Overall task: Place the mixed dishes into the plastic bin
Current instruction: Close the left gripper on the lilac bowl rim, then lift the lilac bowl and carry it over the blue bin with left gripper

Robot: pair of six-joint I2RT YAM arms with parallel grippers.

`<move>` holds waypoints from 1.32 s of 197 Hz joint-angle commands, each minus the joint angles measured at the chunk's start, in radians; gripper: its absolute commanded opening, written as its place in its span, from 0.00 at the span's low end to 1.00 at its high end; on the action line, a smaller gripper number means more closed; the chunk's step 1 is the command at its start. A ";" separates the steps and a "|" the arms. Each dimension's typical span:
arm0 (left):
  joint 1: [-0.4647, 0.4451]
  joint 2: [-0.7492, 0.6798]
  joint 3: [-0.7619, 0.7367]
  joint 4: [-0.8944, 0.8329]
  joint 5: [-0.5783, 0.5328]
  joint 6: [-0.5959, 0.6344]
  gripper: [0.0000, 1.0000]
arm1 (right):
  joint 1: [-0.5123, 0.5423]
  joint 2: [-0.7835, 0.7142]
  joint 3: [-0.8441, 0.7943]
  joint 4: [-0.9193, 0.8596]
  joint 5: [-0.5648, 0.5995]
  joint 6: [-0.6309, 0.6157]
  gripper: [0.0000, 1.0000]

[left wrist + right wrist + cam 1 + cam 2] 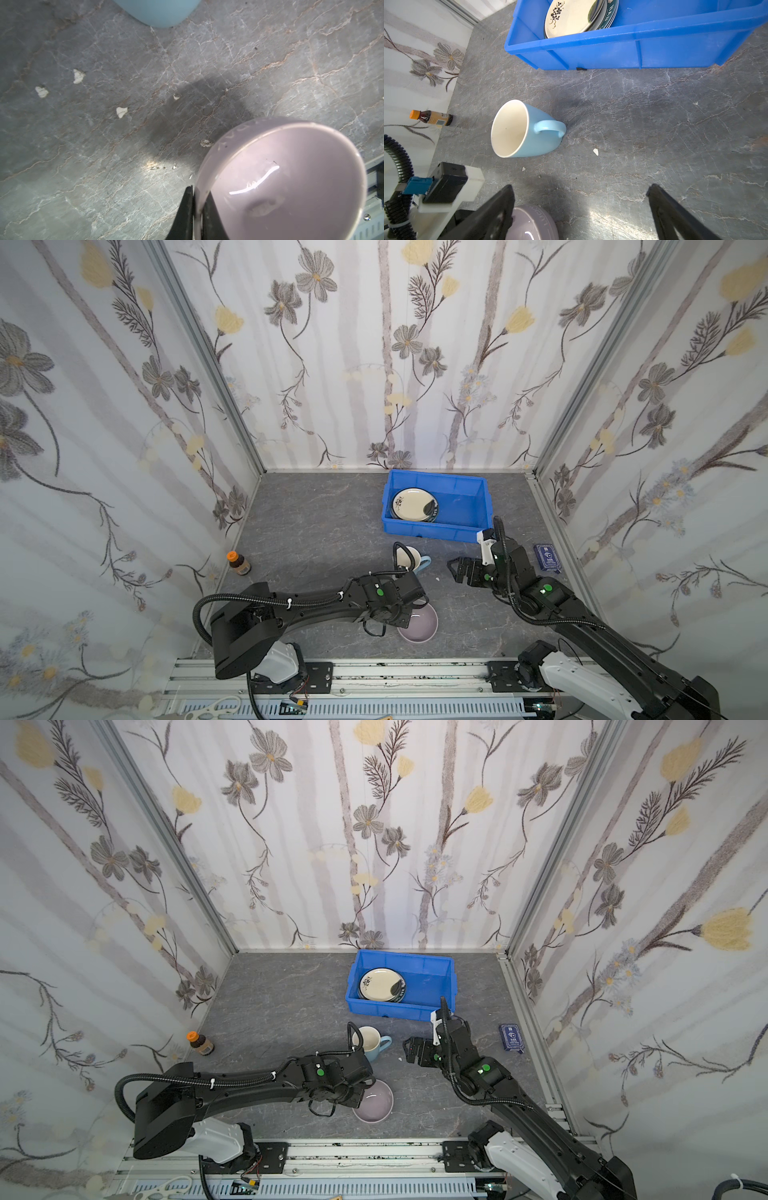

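Left fingers [185, 214] pinch the lilac bowl [291, 176] by its rim; right fingers [492, 212] spread wide, empty.

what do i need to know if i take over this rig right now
Grippers: the left gripper has its fingers shut on the wall of the lilac bowl, near the front of the table; I cannot tell if the bowl is off the surface. The right gripper is open and empty, above the table beside the light-blue mug.
Mug: upright on the table, between the bowl and the blue bin.
Done: the cream plate tops the teal-patterned plates in the bin's left part.
Left: bowl and mug into the bin. The brown bottle stays out.
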 commanded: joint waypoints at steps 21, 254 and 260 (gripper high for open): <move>-0.008 0.017 0.011 -0.015 -0.011 -0.005 0.02 | -0.001 -0.010 -0.008 0.014 0.021 0.002 1.00; 0.293 0.277 0.901 -0.475 -0.107 0.390 0.03 | -0.130 -0.035 0.095 -0.011 -0.007 -0.089 1.00; 0.310 0.307 0.948 -0.484 -0.098 0.404 0.03 | -0.132 -0.031 0.094 -0.005 -0.011 -0.088 1.00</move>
